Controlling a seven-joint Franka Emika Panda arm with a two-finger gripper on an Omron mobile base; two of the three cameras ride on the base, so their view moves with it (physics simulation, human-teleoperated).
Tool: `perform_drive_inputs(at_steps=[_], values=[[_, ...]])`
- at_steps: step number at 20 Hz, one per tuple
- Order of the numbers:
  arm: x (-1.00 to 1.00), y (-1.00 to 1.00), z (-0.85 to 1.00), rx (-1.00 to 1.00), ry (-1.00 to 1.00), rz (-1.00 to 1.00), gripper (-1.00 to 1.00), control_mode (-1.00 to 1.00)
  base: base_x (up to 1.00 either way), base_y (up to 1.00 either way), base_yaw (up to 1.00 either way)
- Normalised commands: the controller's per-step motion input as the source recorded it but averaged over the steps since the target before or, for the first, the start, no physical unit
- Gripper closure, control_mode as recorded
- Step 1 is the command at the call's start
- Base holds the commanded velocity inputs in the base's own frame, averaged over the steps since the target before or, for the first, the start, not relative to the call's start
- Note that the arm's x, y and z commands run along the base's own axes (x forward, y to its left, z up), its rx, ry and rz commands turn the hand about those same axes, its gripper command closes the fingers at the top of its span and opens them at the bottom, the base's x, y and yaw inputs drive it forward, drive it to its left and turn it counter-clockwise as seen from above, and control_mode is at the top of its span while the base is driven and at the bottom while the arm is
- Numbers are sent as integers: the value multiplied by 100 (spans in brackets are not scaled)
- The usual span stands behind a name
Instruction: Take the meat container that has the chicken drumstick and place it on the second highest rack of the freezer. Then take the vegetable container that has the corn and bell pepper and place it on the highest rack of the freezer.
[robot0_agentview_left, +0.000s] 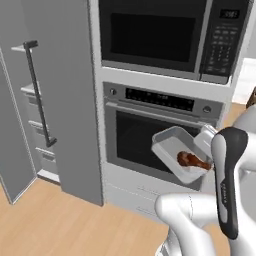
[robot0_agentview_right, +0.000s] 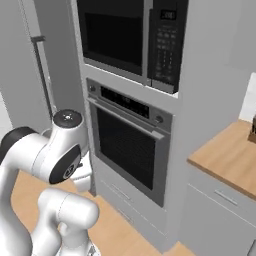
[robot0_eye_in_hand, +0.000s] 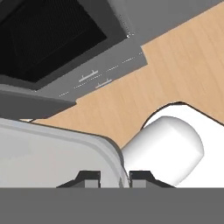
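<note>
Pinching the rim of the meat container (robot0_eye_in_hand: 65, 153) between 2 dark tips of the pincer (robot0_eye_in_hand: 114, 177), jaws nearly together. Holding it tilted in the air before the black-fronted wall oven (robot0_agentview_left: 150, 135), chicken drumstick (robot0_agentview_left: 192, 160) lying inside. Looking stiff, light and probably slick; gripping the wall edge, keeping it aloft. Standing open at far left: the freezer (robot0_agentview_left: 35, 125), with the second highest rack (robot0_agentview_left: 29, 89) likely waiting.

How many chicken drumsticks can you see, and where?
1. The chicken drumstick lies in the pale container held up in front of the black-fronted oven. Other food may be out of sight.
</note>
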Motion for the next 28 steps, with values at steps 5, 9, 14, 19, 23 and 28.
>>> perform_drive_inputs(at_steps=[5, 9, 14, 19, 23, 28], values=[[0, 0, 0, 0, 0, 0, 100, 100, 100, 100, 0], [0, 0, 0, 0, 0, 0, 100, 100, 90, 100, 0], [0, 0, 0, 0, 0, 0, 100, 100, 86, 100, -12], [0, 0, 0, 0, 0, 0, 100, 100, 73, 100, -25], [0, 0, 0, 0, 0, 0, 100, 100, 50, 100, -27], [0, 0, 0, 0, 0, 0, 100, 100, 20, 89, -10]])
